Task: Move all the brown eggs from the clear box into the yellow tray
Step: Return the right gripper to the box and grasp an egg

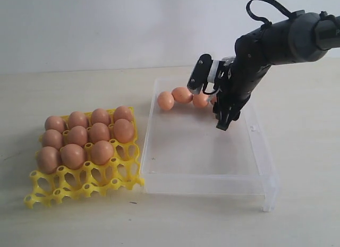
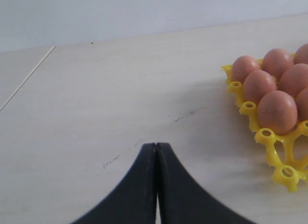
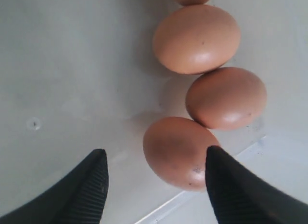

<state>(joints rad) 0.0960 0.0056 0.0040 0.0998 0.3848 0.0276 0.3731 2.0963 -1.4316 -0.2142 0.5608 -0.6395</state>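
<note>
The yellow tray [image 1: 79,184] lies at the left with several brown eggs [image 1: 77,135] in its far cells. The clear box [image 1: 204,184] sits in the middle. A row of four brown eggs [image 1: 182,94] rests along its far wall. My right gripper [image 1: 223,120] hangs open over the box's far right part, fingers pointing down. In the right wrist view the nearest egg [image 3: 175,151] lies between the open fingers of my right gripper [image 3: 155,154], close to one finger [image 3: 226,185]; three more eggs [image 3: 196,38] line up beyond it. My left gripper [image 2: 156,146] is shut and empty over bare table, beside the tray's corner [image 2: 284,173].
The box's front right corner [image 1: 269,196] juts out toward the table's front. A small tab [image 1: 253,128] sits on the box's right wall. Bare tabletop [image 1: 297,125] stretches right of the box and in front of the tray.
</note>
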